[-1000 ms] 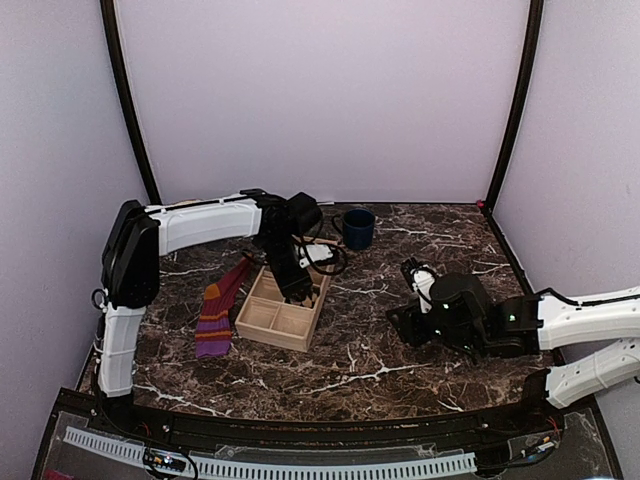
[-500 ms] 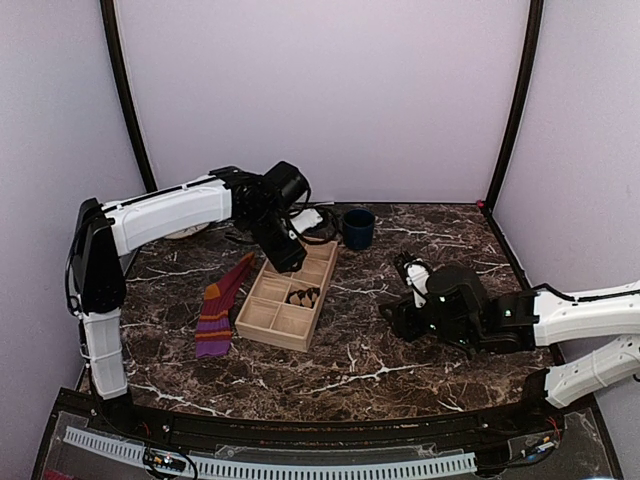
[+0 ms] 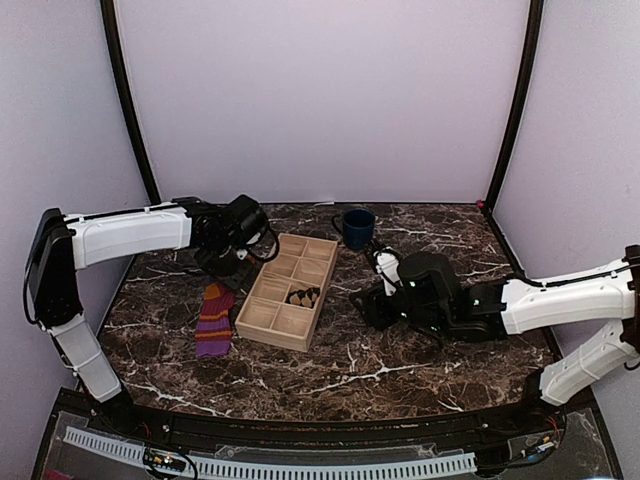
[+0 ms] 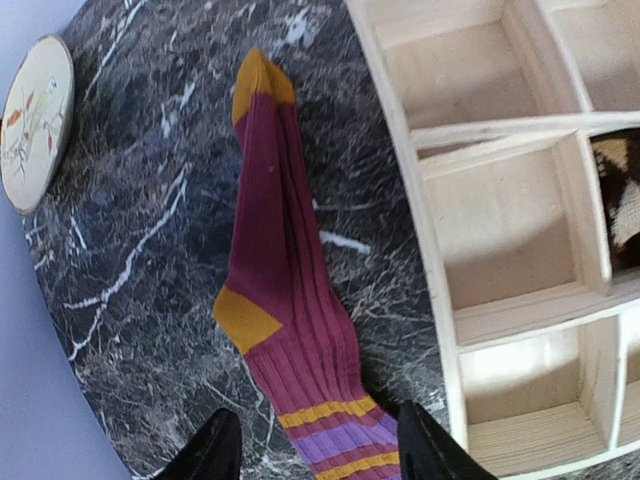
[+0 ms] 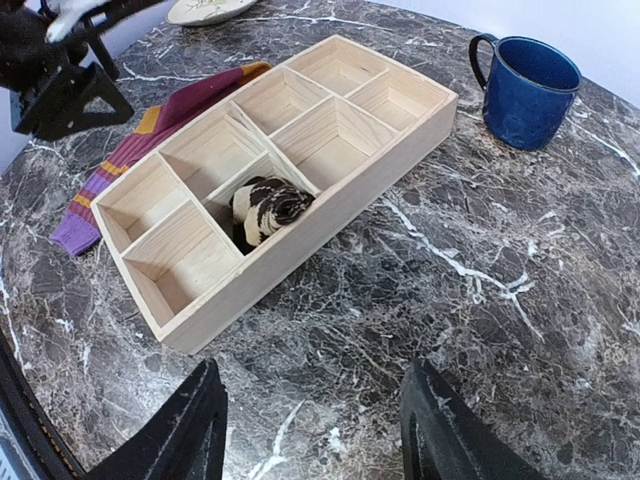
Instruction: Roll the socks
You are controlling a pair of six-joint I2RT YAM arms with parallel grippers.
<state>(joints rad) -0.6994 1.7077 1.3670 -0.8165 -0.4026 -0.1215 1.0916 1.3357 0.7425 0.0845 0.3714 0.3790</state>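
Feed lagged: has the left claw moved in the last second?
Yes. The left claw swung left, from over the wooden tray to above the striped sock beside it.

Robot test cell, laboratory.
Plain lilac walls (image 3: 320, 100), black corner posts (image 3: 128, 110), marble-patterned table (image 3: 400, 375), left arm (image 3: 130, 225) and right arm (image 3: 560, 300) mounted.

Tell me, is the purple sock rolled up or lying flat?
Flat. The purple sock lies stretched out on the table beside the wooden box, toe and heel both showing.
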